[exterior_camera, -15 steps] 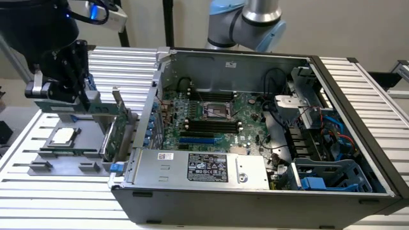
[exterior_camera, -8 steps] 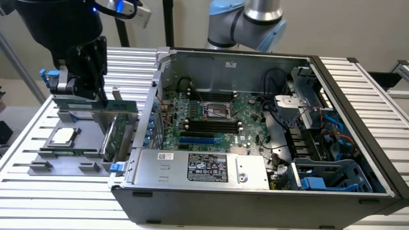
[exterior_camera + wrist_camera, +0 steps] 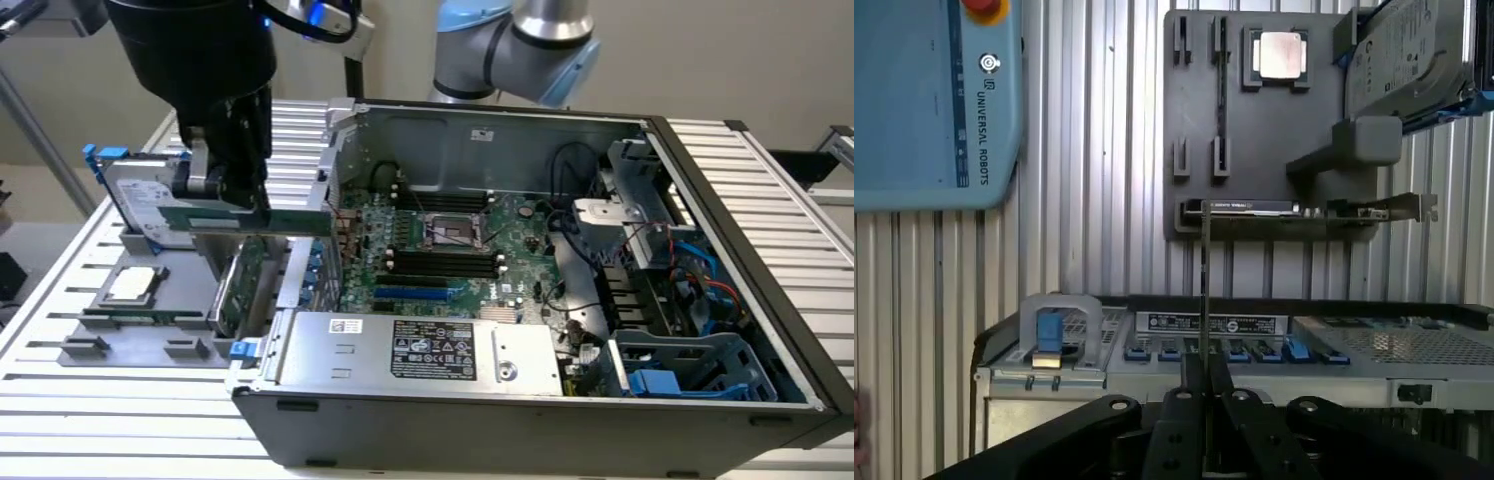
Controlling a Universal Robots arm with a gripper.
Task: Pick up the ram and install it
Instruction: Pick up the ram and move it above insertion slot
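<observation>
Green ram [image 3: 280, 222], clamped in the pincer [image 3: 224, 200] beside the case [image 3: 534, 430], looks mid-carry; seating needs squaring with the motherboard slots [image 3: 434, 262].

A plain beige wall [image 3: 747, 60] stands behind the bench [image 3: 94, 400], whose top is made of pale ribbed metal slats running side by side. Soft, even light falls across it.

The ram [image 3: 1205, 290] is seen edge-on, clamped between the fingers of the end effector [image 3: 1205, 385]; beyond it, a computer case [image 3: 1414, 345] and a grey fixture [image 3: 1254, 150] are carried on the slatted worktop [image 3: 1094, 150].
</observation>
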